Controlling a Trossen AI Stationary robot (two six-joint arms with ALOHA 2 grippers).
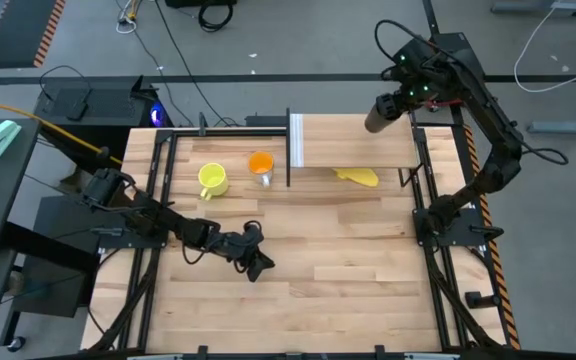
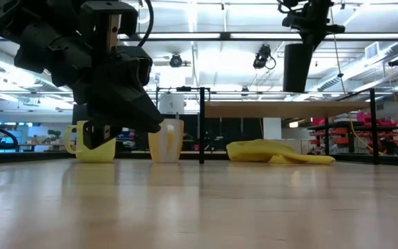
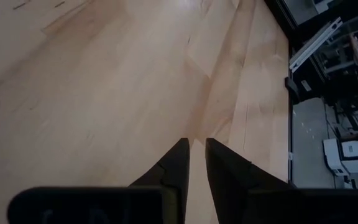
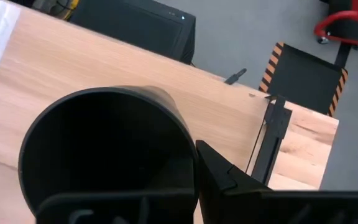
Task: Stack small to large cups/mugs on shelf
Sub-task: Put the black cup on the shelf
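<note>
My right gripper (image 1: 396, 98) is shut on the tall black cup (image 1: 379, 113) and holds it in the air above the shelf (image 1: 358, 140), a raised light-wood board with a white end panel (image 1: 295, 140). In the low view the black cup (image 2: 296, 67) hangs well clear of the shelf board (image 2: 289, 107). The yellow mug (image 1: 212, 179) and the orange cup (image 1: 260, 166) stand upright on the table left of the shelf. My left gripper (image 1: 258, 265) waits low over the table's middle, slightly open, touching nothing. My right gripper holds the black cup at its rim (image 4: 188, 140), coming from above. One finger (image 4: 229, 180) lies outside the wall. The other does not show against the dark inside of the cup. The cup hangs upright below the fingers, lifted clear, mouth up.
A flat yellow banana-like thing (image 1: 358, 176) lies on the table under the shelf's near edge. Thin black posts (image 2: 202, 124) carry the shelf. Bare wood spreads across the near half of the table (image 1: 368, 270). Black frame rails run along both sides.
</note>
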